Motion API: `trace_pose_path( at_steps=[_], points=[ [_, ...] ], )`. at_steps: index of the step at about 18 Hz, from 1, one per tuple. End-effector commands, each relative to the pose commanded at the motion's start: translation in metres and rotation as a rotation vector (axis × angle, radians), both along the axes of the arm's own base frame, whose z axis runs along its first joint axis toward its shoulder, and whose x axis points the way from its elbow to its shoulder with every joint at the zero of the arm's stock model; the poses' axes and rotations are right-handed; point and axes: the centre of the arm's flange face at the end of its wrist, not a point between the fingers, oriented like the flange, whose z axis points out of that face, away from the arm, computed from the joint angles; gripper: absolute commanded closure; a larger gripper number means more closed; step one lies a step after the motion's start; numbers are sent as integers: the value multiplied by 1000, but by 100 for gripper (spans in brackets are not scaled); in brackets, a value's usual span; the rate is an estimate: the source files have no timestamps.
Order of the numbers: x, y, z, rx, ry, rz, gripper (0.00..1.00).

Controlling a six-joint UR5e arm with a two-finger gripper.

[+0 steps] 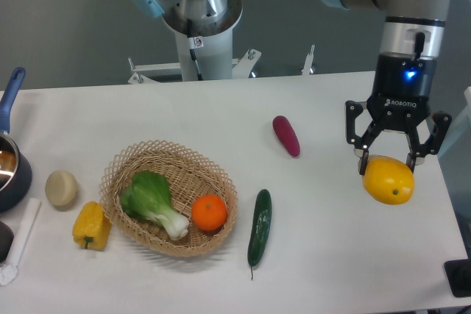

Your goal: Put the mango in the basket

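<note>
Hanging at the right side of the table [316, 255], the mango [388, 180] sits just under the gripper [385, 162], whose two fingers come down onto its upper part. The jaws look closed on the fruit's top, and the mango is lifted well clear of the table.

Its skin is smooth and glossy, so it will likely be slippery, and a fruit this plump should carry some weight. Being held high on a rounded end, it could roll or slide out of the fingers; a hold across the middle of its width would be safer, firm but not so hard as to bruise the flesh.

Nearest to it lies a purple sweet potato [286, 135], up and to the left, then a dark green cucumber [259, 227] lower down. The basket [118, 167] stands well apart on the left half of the table, already holding a bok choy [151, 198] and an orange [209, 212]; free room shows in its upper right part. Beside the basket on the left are a yellow pepper [91, 226] and a pale potato [61, 188], with a pot [10, 170] at the table's edge.
</note>
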Motion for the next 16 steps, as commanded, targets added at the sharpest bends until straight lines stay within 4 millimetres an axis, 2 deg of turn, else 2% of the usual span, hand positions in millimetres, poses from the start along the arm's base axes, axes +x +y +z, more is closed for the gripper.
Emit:
trace_pose_path(
  at_steps=[12, 16],
  points=[
    [3, 2, -2, -1, -10, 3, 60],
    [7, 1, 4, -1, -6, 4, 60]
  ],
)
